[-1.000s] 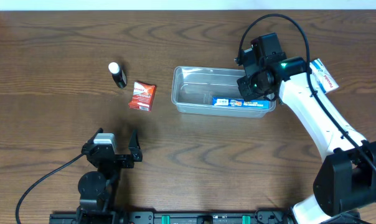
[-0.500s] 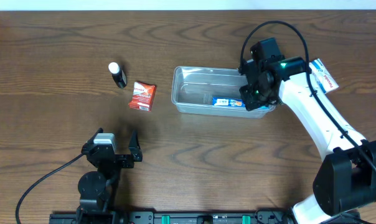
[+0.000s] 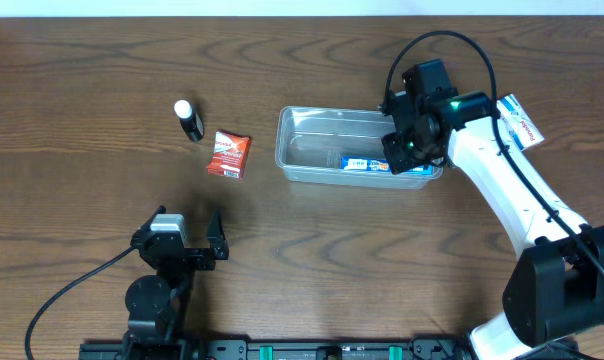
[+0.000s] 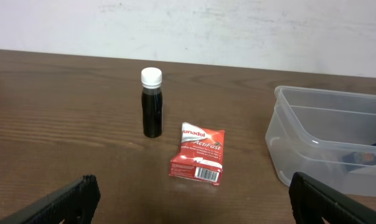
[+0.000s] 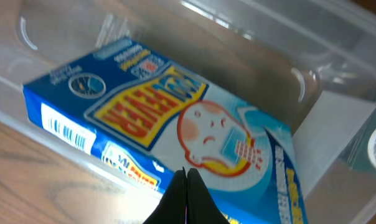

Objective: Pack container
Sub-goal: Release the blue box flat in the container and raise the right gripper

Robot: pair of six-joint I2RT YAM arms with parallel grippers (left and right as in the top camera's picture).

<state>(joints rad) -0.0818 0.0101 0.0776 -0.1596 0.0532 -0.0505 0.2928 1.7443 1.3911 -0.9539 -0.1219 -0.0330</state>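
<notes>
Centrally, slightly right of the middle of the overhead view, one container (image 3: 327, 111) is seen on the wooden table (image 3: 82, 80), its long side running left to right. One blue box (image 3: 367, 165) stands on its long edge inside it, along the lower wall and toward the right end; the left half of the tub is bare. From the right wrist view the box is shown standing on the clear floor, with yellow lettering and a cartoon face on its broad side.

The right gripper (image 3: 402, 148) is held over the right end of the tub, above the box. Its fingers (image 5: 187, 198) are pressed together to a single point, with nothing between them.

Left of the tub, well apart from it, one red sachet (image 3: 228, 154) is lying flat, and one small dark bottle (image 3: 189, 120) with a white cap is placed just beyond it to the upper left. One white packet (image 3: 520, 122) with red print is partly covered by the right arm at the right.

The left gripper (image 4: 194, 182) is parked at the lower left, its fingers spread wide and empty, pointed toward the sachet and bottle.
</notes>
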